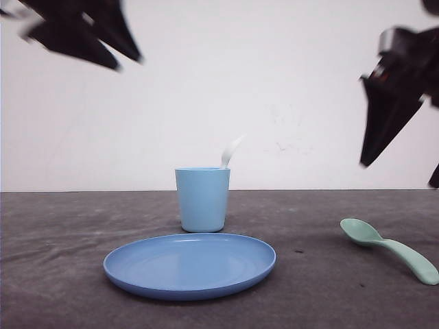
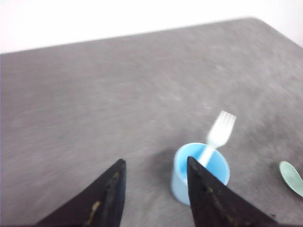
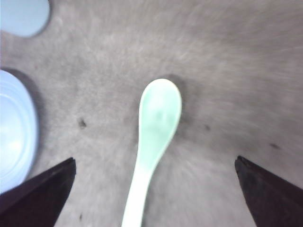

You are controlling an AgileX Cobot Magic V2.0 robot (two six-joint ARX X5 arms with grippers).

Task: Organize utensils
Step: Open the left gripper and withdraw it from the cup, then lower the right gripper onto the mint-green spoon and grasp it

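The white fork stands in the light blue cup at the table's middle, tines up and leaning right. The mint-green spoon lies flat on the grey table at the right, bowl towards the cup. My left gripper is high at the upper left, blurred; in its wrist view it is open and empty, above the cup and fork. My right gripper hangs above the spoon; in its wrist view it is wide open, with the spoon on the table between the fingers.
A round blue plate lies in front of the cup, near the table's front edge. Its rim is beside the spoon in the right wrist view. A white wall stands behind the table.
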